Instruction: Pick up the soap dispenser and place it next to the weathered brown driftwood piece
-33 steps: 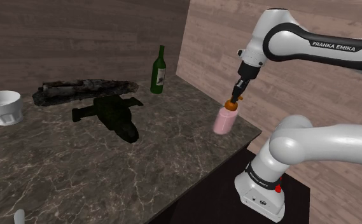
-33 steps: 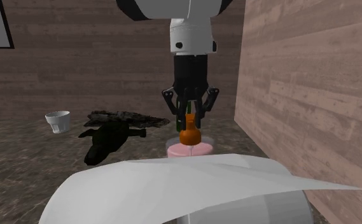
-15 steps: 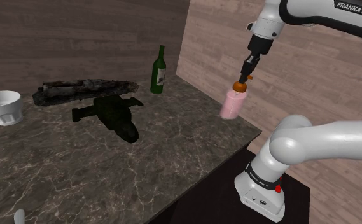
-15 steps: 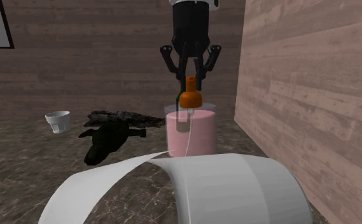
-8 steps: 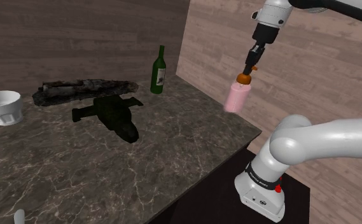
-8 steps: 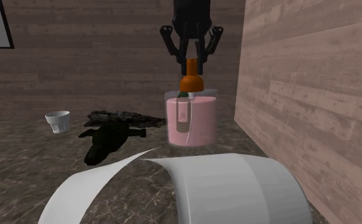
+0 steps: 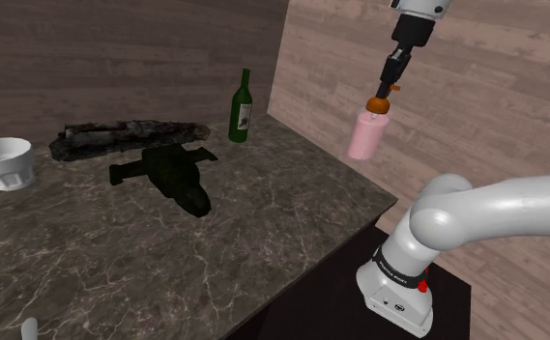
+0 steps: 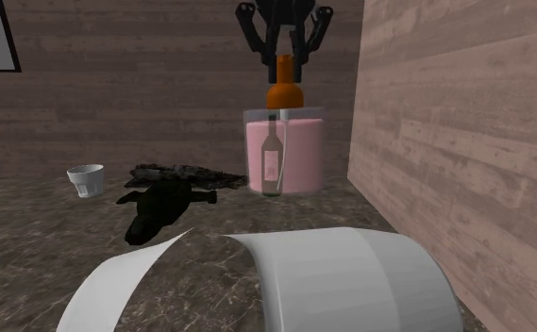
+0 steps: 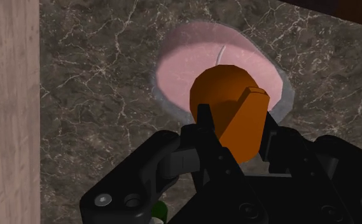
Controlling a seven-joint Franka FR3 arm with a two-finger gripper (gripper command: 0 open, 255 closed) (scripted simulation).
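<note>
your gripper point(image 7: 389, 87) is closed on the orange pump head of the soap dispenser point(image 7: 366, 133). in the wrist view a finger point(image 9: 201, 127) presses it from each side. the pink dispenser hangs upright, clear of the counter point(image 7: 263, 227), over the edge along the pale plank wall, toward the corner nearest the stand. the driftwood point(image 7: 128, 135) lies well apart from it, along the counter's back edge. its long axis runs with that edge, and one end is near the green bottle point(image 7: 241, 108) at the back corner. your carry likely goes diagonally toward that back edge. a dark object point(image 7: 166, 174) lies just in front of the driftwood, so the bottle end looks the easier spot to reach.
</note>
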